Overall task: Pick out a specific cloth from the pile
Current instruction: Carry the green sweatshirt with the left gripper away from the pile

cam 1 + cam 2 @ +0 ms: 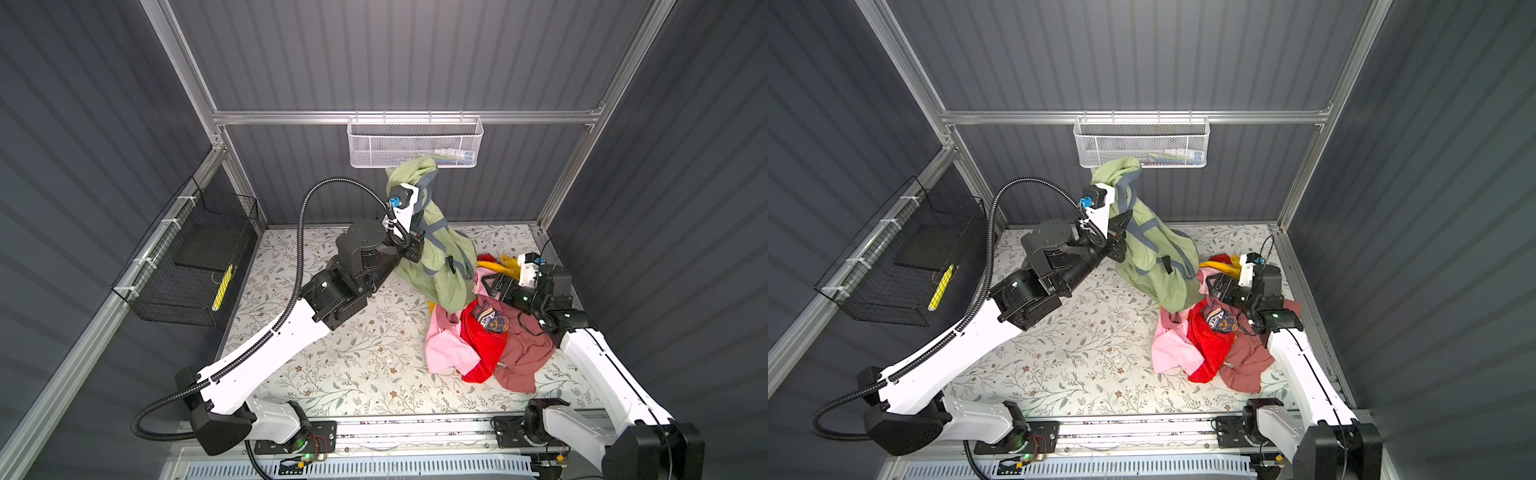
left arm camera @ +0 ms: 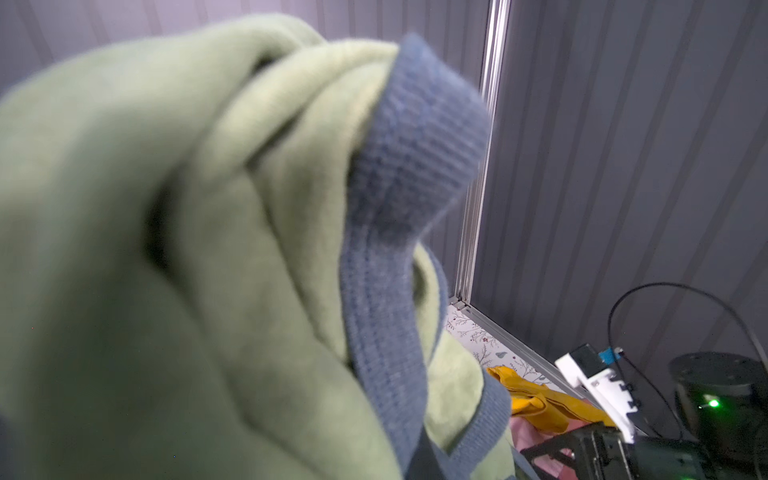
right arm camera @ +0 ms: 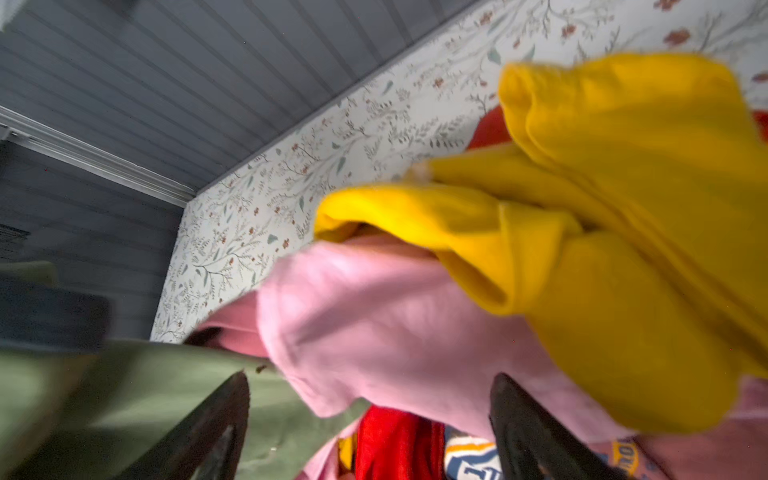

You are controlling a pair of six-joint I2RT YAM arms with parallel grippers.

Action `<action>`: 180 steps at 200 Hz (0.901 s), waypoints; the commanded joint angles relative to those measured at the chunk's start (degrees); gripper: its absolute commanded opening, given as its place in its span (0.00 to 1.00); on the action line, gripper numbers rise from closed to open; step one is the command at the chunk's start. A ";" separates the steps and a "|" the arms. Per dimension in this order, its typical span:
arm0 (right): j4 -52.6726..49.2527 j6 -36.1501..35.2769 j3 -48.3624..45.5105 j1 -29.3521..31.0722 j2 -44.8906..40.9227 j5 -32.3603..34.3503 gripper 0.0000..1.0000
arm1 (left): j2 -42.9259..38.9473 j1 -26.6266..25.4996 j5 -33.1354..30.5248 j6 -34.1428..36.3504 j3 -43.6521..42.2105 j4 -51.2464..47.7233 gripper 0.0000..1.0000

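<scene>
The cloth (image 1: pixel 436 257) (image 1: pixel 1154 257), pale sage green with grey-blue trim, hangs lifted above the table's back middle. My left gripper (image 1: pixel 446 262) is shut on it, its fingers almost buried in the folds. In the left wrist view the cloth (image 2: pixel 208 249) fills most of the frame. Its lower end rests against the pile (image 1: pixel 486 340) (image 1: pixel 1208 345) of mustard (image 1: pixel 505 266), pink (image 1: pixel 446 345), red, maroon and navy-print garments. My right gripper (image 1: pixel 488 286) (image 3: pixel 374 432) stands open low over the pile's back. Pink fabric (image 3: pixel 395 311) lies just ahead of its fingers, beside the mustard garment (image 3: pixel 623 249).
A white mesh basket (image 1: pixel 415 141) hangs on the back rail just behind the raised cloth. On the left wall is a black wire basket (image 1: pixel 187 262). The floral table (image 1: pixel 332 353) has aluminium posts at its back corners.
</scene>
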 commanded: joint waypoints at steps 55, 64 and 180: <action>7.23 2.31 -4.89 -1.69 5.93 3.52 0.88 | -2.25 -4.32 -0.99 7.19 7.46 3.15 0.00; 8.38 3.00 -5.63 -2.00 6.54 3.27 0.88 | -2.68 -4.72 -1.99 8.06 7.53 3.15 0.00; 9.08 1.41 -8.89 -2.70 1.75 6.09 0.93 | -3.68 -3.30 -22.05 18.36 7.41 2.53 0.00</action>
